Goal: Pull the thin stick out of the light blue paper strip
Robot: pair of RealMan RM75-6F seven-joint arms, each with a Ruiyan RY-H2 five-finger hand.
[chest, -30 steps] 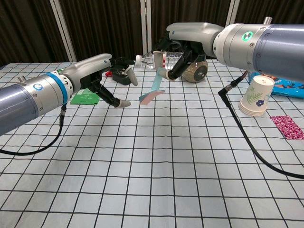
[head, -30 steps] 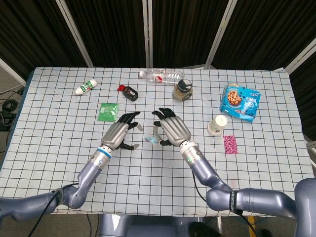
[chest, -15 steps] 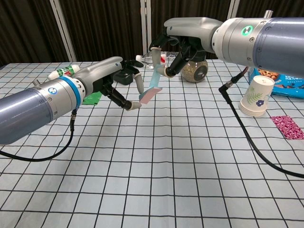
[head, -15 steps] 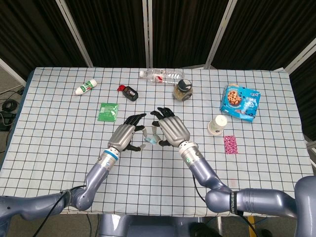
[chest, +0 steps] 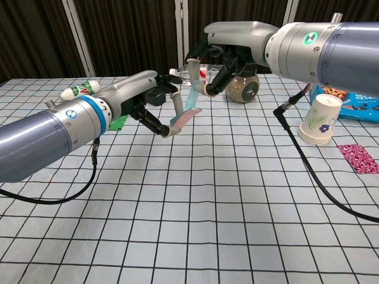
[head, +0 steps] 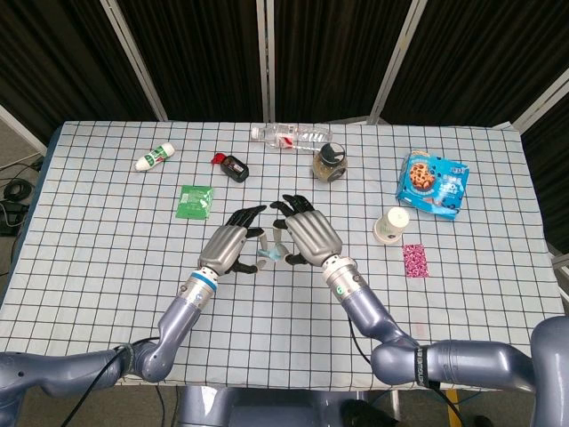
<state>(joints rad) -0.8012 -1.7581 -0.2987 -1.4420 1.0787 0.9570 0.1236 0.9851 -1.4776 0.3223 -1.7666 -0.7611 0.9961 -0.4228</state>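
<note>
- Light blue paper strip (chest: 190,106) hangs from right hand (chest: 228,50), pinched at top end betw. thumb & finger, above the table (chest: 195,195).
- Strip's lower end, pinkish, bends toward left hand (chest: 148,100), just beside its fingertips (chest: 168,131).
- Left hand: fingers apart, curled round strip's low end; can't tell if touching.
- Thin stick: can't make out.
- Paper cups (chest: 318,121) well off to right hand's outer side.

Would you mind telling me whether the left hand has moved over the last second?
Yes. The left hand has moved rightward, away from the green packet, closing on the light blue paper strip held up by the right hand.
</note>
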